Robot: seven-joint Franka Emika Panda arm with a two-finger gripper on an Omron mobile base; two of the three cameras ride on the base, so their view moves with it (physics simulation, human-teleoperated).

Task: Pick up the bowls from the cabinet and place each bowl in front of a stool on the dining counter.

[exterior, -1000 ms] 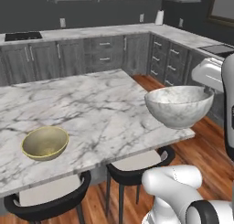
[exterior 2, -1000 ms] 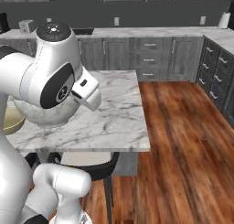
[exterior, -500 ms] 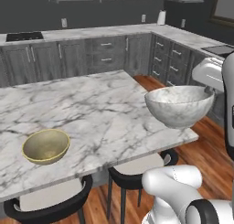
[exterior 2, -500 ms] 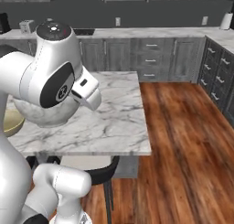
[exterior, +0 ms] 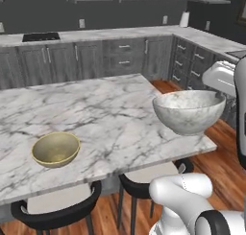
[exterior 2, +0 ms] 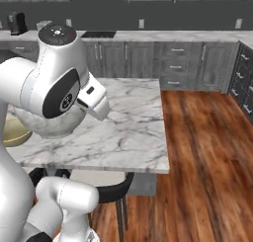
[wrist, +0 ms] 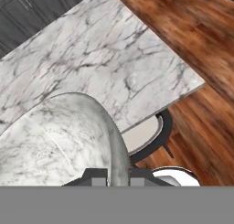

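Left base view: the dining counter (exterior: 96, 104) stretches across the middle of the picture, and everything here is placed against it. The mustard-yellow bowl (exterior: 55, 149) sits upright on the slab close to the near edge, directly above the left stool (exterior: 57, 207) tucked under that edge. The marbled bowl (exterior: 188, 111) hangs in the air over the counter's near right corner, rim level and clear of the slab, above the right stool (exterior: 153, 176). The white hand of the arm reaches in from the right to the bowl's far rim; the fingers themselves are hidden behind the bowl.

Right base view: the arm's big white joints cover the left part of the dining counter (exterior 2: 133, 132). Beneath them the rounded underside of the marbled bowl (exterior 2: 52, 127) peeks out over the slab's near left part. A sliver of the mustard-yellow bowl (exterior 2: 15, 136) shows at the picture's left edge, resting on the counter. The black rim of a stool (exterior 2: 106, 191) shows below the counter's near edge.

Hand view: the gripper (wrist: 118, 178) is pinched tight on the rim of the marbled bowl (wrist: 55, 141), one fingertip inside the wall and one outside, so the bowl hangs straight from the fingertips (wrist: 98, 177). Beyond the bowl lies the dining counter (wrist: 100, 67), its corner pointing to the right, and under that near edge sits the pale seat of a stool (wrist: 144, 136).
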